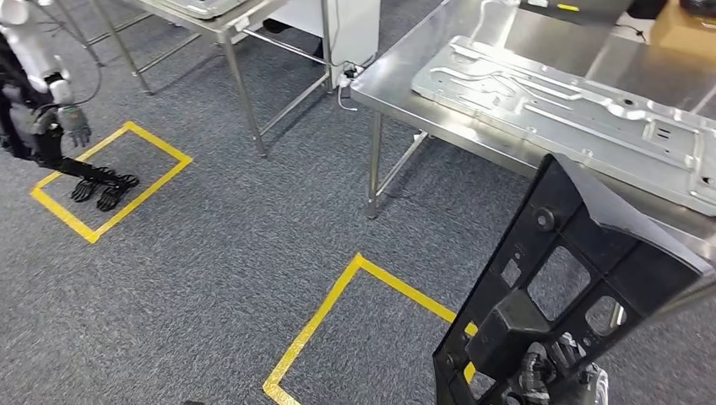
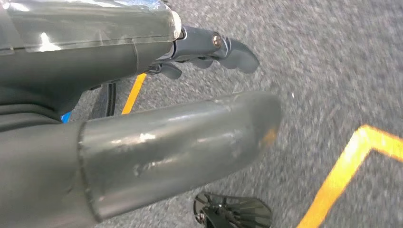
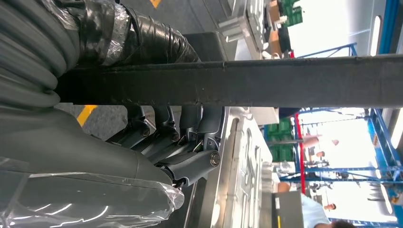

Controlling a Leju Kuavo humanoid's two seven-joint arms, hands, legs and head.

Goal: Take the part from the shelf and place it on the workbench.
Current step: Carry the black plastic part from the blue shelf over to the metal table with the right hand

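Observation:
A large black plastic part [image 1: 574, 278] with several cut-outs stands tilted at the lower right of the head view. My right hand [image 1: 545, 375] grips it near its lower end. In the right wrist view the fingers [image 3: 166, 142] curl around the edge of the black part [image 3: 266, 80]. The steel workbench [image 1: 498, 38] is just beyond, its near edge behind the part's top, and a stamped metal panel [image 1: 574, 110] lies on it. My left hand [image 2: 180, 133] hangs over the grey carpet, fingers [image 2: 228, 50] apart and holding nothing.
Another robot [image 1: 42, 93] stands at the far left in a yellow-taped square [image 1: 110, 181]. A second steel table [image 1: 219, 21] and a white cabinet [image 1: 346, 34] are at the back. A yellow floor marking [image 1: 338, 295] lies in front of the workbench. People [image 3: 304, 209] stand far off.

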